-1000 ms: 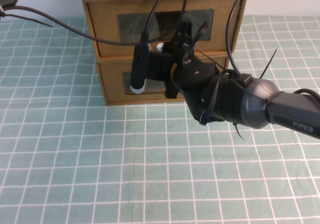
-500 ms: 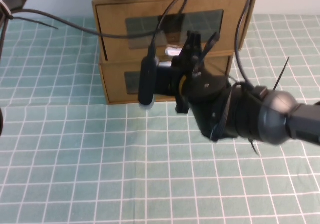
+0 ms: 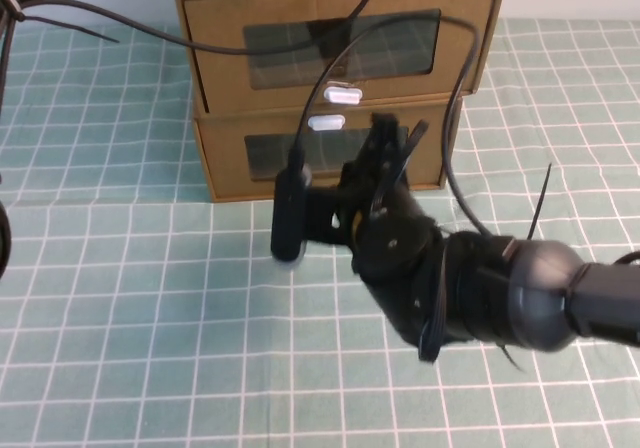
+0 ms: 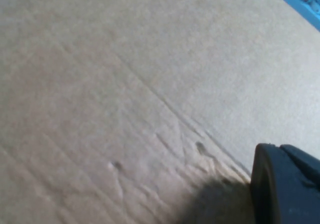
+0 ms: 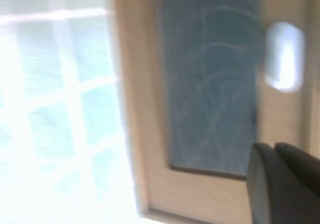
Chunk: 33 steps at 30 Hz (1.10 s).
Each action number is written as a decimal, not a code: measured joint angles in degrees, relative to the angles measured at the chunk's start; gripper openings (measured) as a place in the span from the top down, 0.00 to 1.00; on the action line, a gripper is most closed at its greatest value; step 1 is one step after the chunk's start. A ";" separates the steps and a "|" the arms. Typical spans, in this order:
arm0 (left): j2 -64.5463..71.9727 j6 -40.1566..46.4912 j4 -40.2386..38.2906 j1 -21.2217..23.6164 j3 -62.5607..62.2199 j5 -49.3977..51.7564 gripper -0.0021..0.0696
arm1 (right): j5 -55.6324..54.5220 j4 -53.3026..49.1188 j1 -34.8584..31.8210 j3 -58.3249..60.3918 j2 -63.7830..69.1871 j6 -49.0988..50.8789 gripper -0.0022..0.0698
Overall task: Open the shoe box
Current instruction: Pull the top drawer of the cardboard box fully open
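The right gripper has dropped back from the white handle — shut tight, holding nothing — so the shoe box behind it stays closed. Left gripper sits over cardboard

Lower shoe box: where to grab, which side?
Pinch the lower shoe box by its white handle, from the front: seemingly the only part off the flat face. Right gripper, jaws shut, hangs beside it; left gripper is over the upper box.
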 joint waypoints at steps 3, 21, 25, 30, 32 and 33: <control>0.00 -1.40 1.18 0.14 -0.91 0.57 0.98 | 0.80 -0.93 -1.82 -1.97 0.00 1.14 0.99; 0.78 0.76 -4.34 4.48 -1.36 2.64 0.98 | -8.97 -1.93 -4.90 -9.83 2.27 -3.92 0.62; 0.87 1.26 -4.42 4.10 -1.36 2.29 0.98 | -8.93 -1.93 -4.90 -12.94 3.81 -4.40 0.62; 0.91 1.38 -4.42 3.97 -1.36 2.21 0.98 | -7.94 -2.05 -4.90 -16.22 4.57 -4.61 0.62; 0.91 1.38 -4.42 3.97 -1.36 2.21 0.98 | -7.93 -2.05 -4.94 -16.77 4.84 -4.61 0.62; 0.91 1.41 -4.42 3.97 -1.36 2.21 0.98 | -8.04 -2.05 -5.03 -16.87 5.10 -4.61 0.62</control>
